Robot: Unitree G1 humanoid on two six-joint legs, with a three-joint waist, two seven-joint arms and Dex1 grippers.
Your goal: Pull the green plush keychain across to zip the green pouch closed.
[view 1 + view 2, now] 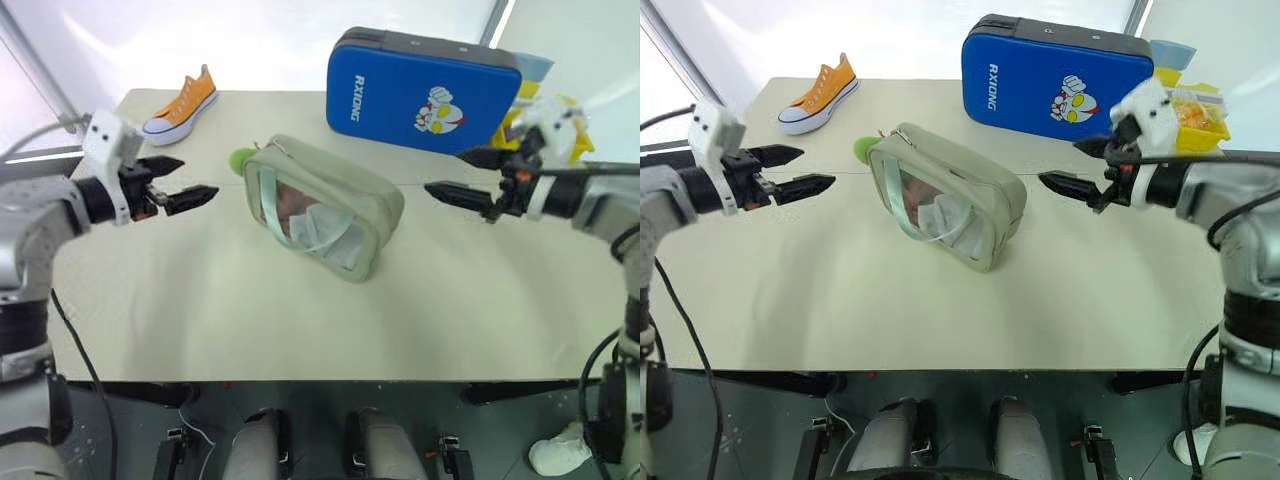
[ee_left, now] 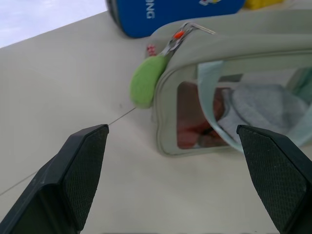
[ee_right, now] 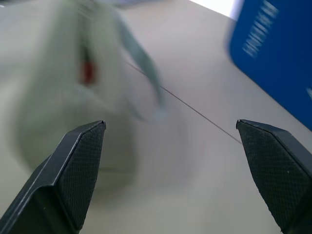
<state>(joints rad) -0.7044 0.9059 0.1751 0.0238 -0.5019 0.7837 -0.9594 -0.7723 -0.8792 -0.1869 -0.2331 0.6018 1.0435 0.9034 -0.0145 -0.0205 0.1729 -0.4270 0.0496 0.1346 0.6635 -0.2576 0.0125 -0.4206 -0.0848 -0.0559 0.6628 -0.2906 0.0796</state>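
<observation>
The job looks unstarted. The green pouch [image 1: 322,205] lies near the middle of the table [image 1: 200,320], tilted so its long side runs from about 10 o'clock to 4 o'clock in the head view. The green plush keychain [image 1: 242,160] sits at the pouch's 10 o'clock end, hanging just off the corner and resting on the table, clipped to the metal pull seen in the left wrist view. Judging by that, the slider is at one end and the whole run of zip is yet to be pulled (whether the teeth gape open along the top I cannot tell).

Neither hand holds anything. The left hand [image 1: 180,185] hovers at the pouch's 9 o'clock, fingers spread wide, near the keychain but apart from it. The right hand [image 1: 465,178] hovers at 3 o'clock, fingers likewise spread and empty.

What remains: pinch the keychain, steady the pouch, draw the pull across.

The table has a pale beige top with a thin seam line. A blue hard case [image 1: 420,90] stands at 1 o'clock, an orange sneaker [image 1: 182,103] lies at 10 o'clock, and a yellow tray [image 1: 1200,115] stands at the far right. White, brightly lit walls stand behind.
</observation>
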